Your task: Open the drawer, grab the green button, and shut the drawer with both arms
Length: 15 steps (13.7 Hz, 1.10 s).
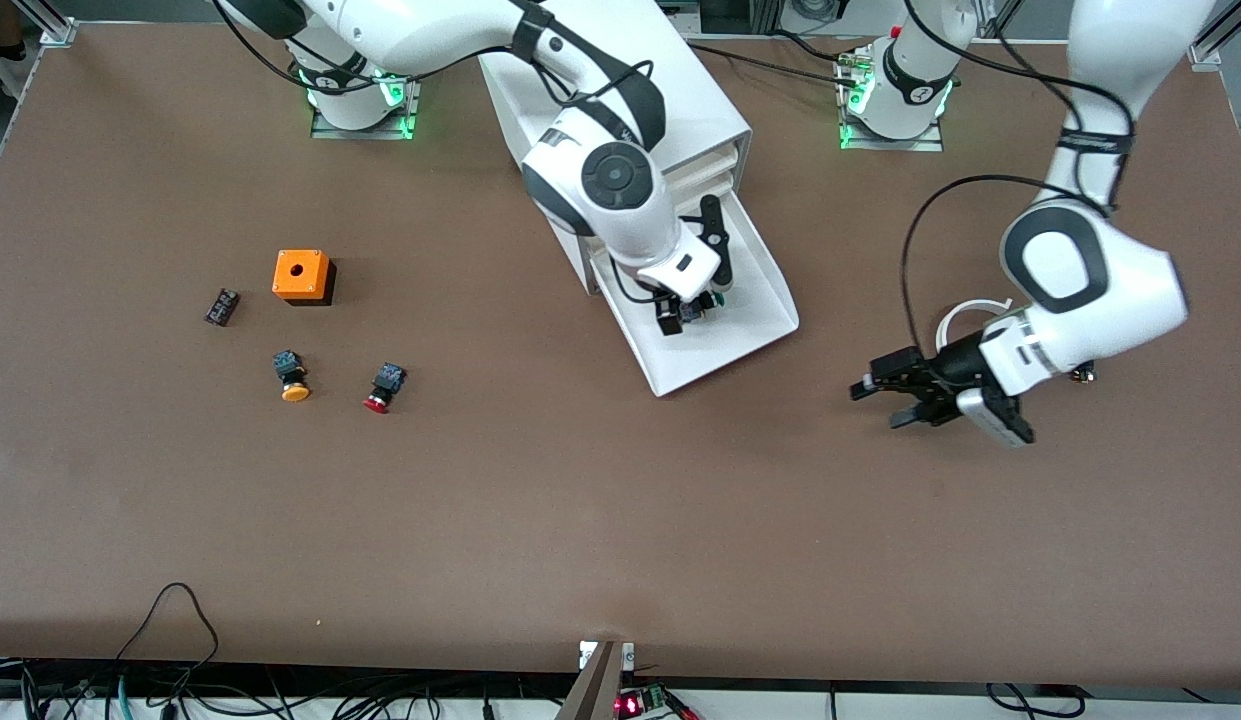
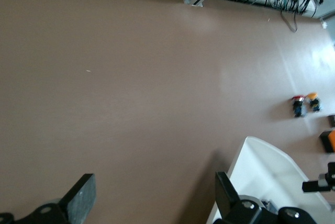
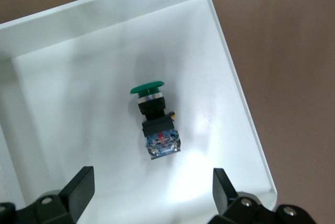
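My right tool (image 1: 692, 318) hangs over the pulled-out drawer (image 1: 755, 340), fingers spread wide with nothing between them. Directly beneath it, seen from the right wrist, the button (image 3: 154, 122) lies on its side on the drawer floor, roughly midway between my two fingers (image 3: 78, 187), green cap pointing away from the tool and the black body with its blue contact block pointing toward it. It touches none of the drawer walls.

I judge it small, light and rigid: hard plastic that will not give under the pads. The domed cap looks smooth and rounded, a poor place to pinch; it would likely squirt out. The squarish black body below the cap offers flat sides, so I would close across that, coming straight down with the fingers either side of it. On the slick white drawer floor it may skid or roll if one finger touches first.

My left tool (image 1: 905, 388), also spread wide and empty, is high over the bare worktop (image 1: 540, 520) beside the drawer's front, toward the left arm's end.
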### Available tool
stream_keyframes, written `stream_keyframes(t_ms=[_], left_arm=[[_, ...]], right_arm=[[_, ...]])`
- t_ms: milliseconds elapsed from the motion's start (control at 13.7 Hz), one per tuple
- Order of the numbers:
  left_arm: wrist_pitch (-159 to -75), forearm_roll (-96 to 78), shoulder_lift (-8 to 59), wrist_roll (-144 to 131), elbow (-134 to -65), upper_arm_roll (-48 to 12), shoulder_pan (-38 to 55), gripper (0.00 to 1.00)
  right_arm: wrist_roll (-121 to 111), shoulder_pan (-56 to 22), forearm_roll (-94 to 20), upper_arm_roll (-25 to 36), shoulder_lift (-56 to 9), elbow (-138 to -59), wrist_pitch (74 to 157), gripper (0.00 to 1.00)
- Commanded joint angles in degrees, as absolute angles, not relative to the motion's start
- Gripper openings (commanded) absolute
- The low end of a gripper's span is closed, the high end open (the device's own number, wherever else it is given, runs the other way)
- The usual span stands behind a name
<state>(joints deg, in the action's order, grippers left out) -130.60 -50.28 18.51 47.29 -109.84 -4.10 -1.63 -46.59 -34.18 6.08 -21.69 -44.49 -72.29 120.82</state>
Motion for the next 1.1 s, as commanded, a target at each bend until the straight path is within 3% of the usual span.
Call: stream_keyframes(t_ms=[0, 731, 1023], left_arm=[[-126.0, -35.7, 14.9, 46.9, -106.5, -2.8, -2.7, 1.0], [-98.7, -1.6, 10.3, 29.0, -86.2, -1.3, -2.4, 1.0], [-94.3, 0.9, 10.4, 12.1, -84.8, -1.9, -2.0, 1.0]], right_arm=[[-48.7, -34.8, 7.6, -21.6, -47.0, -69.6, 120.2, 1.0], [-48.0, -37.3, 8.3, -20.3, -53.5, -65.5, 125.1, 1.0], [-48.1, -39.3, 8.3, -18.2, -54.2, -65.0, 124.8, 1.0]])
